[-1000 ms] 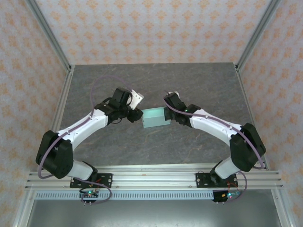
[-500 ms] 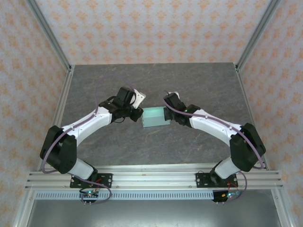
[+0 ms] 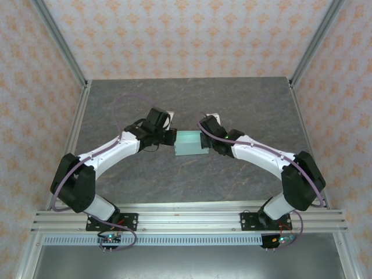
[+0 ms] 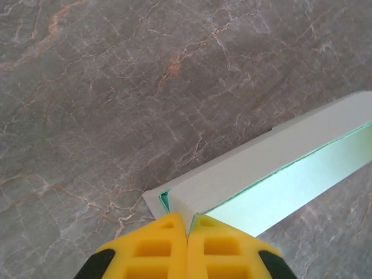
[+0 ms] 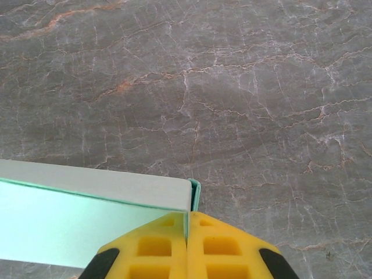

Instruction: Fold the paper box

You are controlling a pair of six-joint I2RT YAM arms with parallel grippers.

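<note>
Your left jaws and right jaws were each pinched shut on an end edge of the box, which sat between them over the counter. Closing the ends seemed in hand. Next you'd need to press the flaps inward gently.

Left hand: has slid right, from just beside the paper box onto its left end.
Left hand's grip: parted a second ago, now pinched on the card's edge.
Left arm: swung inward, reaching farther.
</note>
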